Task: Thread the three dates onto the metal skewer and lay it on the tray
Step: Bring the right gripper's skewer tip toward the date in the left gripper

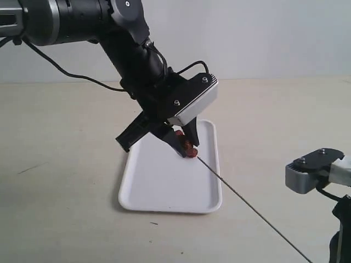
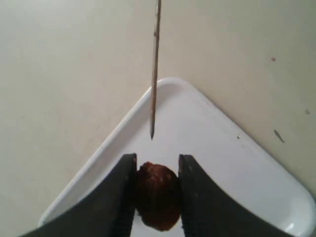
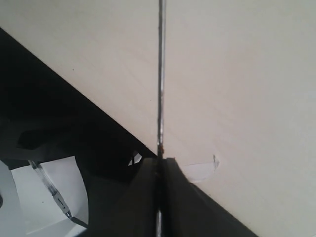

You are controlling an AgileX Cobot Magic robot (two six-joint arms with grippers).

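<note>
One white rectangular tray (image 1: 164, 192) with rounded corners and a low rim lies about the middle of the pale beige counter (image 1: 66, 142), its short sides facing the far and near edges.

The black left gripper (image 2: 157, 160) hangs over the tray's far right corner. Its two fingers (image 2: 116, 197) are pressed in on one wrinkled, reddish-brown date (image 2: 158, 195), which is pinched by its sides and held clear of the tray floor. In the exterior view a second reddish patch shows just above this date, between the same fingers; whether it is another date cannot be told. So one date is counted for certain.

One thin, straight, dark grey metal skewer (image 1: 247, 203) slants in the air from the date toward the counter's near right corner. The right gripper (image 3: 160, 161) holds it there, with the two black fingers closed tight on the rod and no gap between them.

In the left wrist view the skewer's pointed tip lines up with the date and stops just short of it, with a sliver of white tray showing between them. The skewer carries no fruit along the length that shows.
</note>
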